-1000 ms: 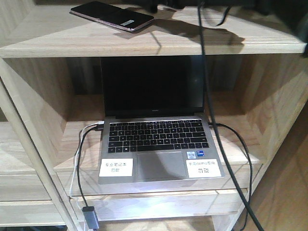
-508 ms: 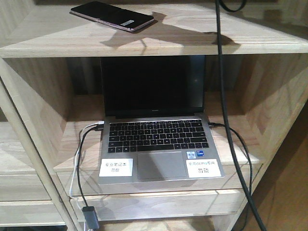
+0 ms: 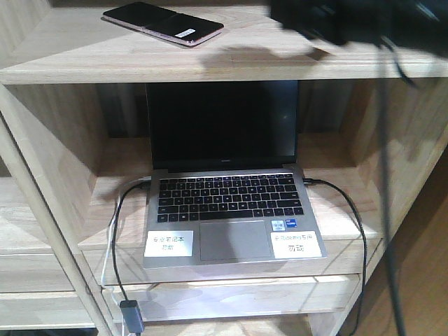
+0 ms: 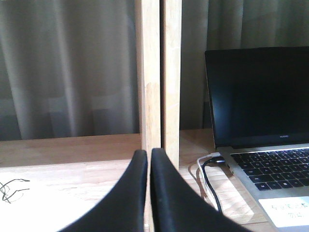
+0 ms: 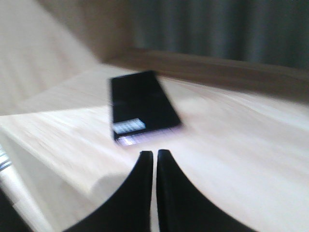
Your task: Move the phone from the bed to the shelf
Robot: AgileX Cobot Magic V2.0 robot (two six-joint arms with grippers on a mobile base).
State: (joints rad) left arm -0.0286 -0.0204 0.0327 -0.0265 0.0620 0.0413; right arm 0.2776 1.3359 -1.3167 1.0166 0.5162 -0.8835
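Right pincer (image 5: 154, 159) stands with its fingers nearly touching, only a thin slit between them, and nothing held. Just ahead of its tips, and apart from them, the phone (image 5: 142, 107) lies flat on the shelf (image 5: 231, 145), barcode sticker end toward the pincer. That wrist view is blurred, so finer detail cannot be read. In the front view the right arm is only a dark smear at the upper right corner, well to the right of the phone (image 3: 162, 22).

Left pincer (image 4: 148, 166) is likewise drawn together and empty, fingers all but meeting. It hangs low over a lower board, directly before an upright post (image 4: 158, 72), with the laptop (image 4: 260, 121) to its right and two cables (image 4: 207, 176) running to the laptop's side. It takes no part in the work at hand.

Judgement: the phone rests wholly on the top board, face up, well in from the front edge and free of any grip, so the placement appears complete. An empty right pincer set short of the phone is consistent with release. No bed is in view. Risk is slight; the phone looks stable.
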